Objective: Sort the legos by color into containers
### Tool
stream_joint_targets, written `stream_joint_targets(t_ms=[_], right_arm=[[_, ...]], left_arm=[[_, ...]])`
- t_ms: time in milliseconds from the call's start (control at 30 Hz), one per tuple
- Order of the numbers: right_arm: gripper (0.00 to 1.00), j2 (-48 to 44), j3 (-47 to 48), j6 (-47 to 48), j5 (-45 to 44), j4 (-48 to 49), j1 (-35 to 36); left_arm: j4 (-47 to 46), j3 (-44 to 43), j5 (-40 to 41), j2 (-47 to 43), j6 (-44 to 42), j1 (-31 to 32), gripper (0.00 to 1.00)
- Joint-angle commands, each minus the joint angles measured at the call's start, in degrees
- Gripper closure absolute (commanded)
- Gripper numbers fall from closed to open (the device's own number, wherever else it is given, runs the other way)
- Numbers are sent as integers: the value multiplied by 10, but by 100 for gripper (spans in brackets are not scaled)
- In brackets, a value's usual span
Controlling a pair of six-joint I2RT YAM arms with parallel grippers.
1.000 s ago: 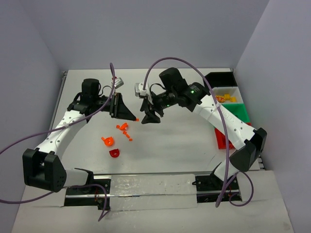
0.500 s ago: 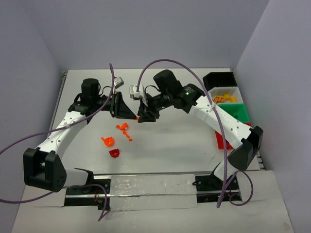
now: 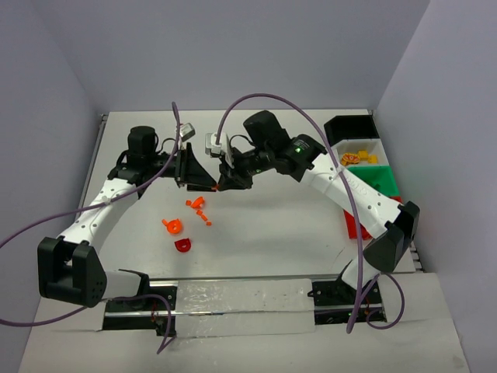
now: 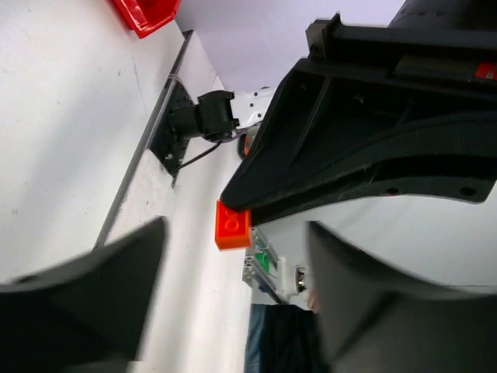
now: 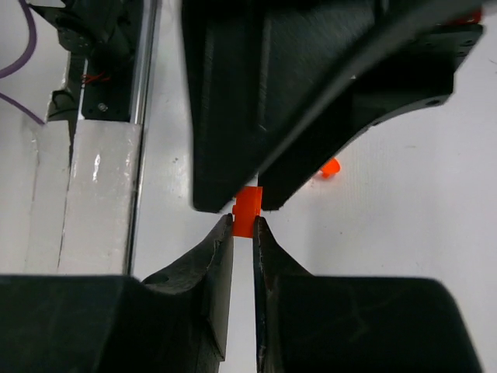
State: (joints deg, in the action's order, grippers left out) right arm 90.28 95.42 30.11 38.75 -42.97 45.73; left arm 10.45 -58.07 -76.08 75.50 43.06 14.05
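The orange brick (image 4: 232, 225) is a small, smooth plastic block with a round stud on one face. Your right gripper (image 5: 243, 233) is clenched on it. Its matte black fingers (image 5: 210, 264) pinch one end, so the rest of the brick projects past their tips.

Your left gripper (image 4: 237, 242) is released. Its fingers (image 4: 116, 287) stand wide apart, one on each side of the brick and clear of it. In the left wrist view these fingers are blurred and cut off by the frame edge.

The two grippers meet tip to tip above the white matte table (image 3: 295, 225). Near the jaws, on the left gripper's side, loose orange bits (image 3: 199, 207) and a red round piece (image 3: 182, 245) lie on the table.

The containers (image 3: 365, 155) stand well apart from the jaws, behind the right gripper. The right arm hides part of the red one.
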Motion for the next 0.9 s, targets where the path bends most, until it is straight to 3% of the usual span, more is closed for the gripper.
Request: stream_joint_targets(t_ms=[0,133,200,233,267,300,333,467,700,867], right_arm=[[100,-15,-25,-23,-33,28,-47],[100,-14,-53,-42,-37,33,-155],[100,10,-44,-52,-71,26,-259],[100,22,-36,-54,-85,23,-261],[100,37,-24,-62,-98,19,-315],[100,73,6,-71,-128,12,-365],[100,95,26,-71,-141,5,-367],[100,218,153,-102,-196,-24,-476],[100,358,316,-129,-256,-44,-542],[100,405,330,-137,-286,-2,-556]], left_arm=[[105,-65,39,-7,-138,-35,1],[195,-132,157,-18,-240,-57,1],[202,-136,280,-46,-269,-56,1],[198,-134,316,-56,-269,-57,1],[192,-129,345,-64,-276,-56,1],[171,-113,396,-82,-279,-56,1],[163,-107,398,-92,-279,-57,1],[135,-84,530,-113,-308,-56,1],[228,-137,573,-56,-364,-55,1],[213,-122,573,-67,-369,-55,1]])
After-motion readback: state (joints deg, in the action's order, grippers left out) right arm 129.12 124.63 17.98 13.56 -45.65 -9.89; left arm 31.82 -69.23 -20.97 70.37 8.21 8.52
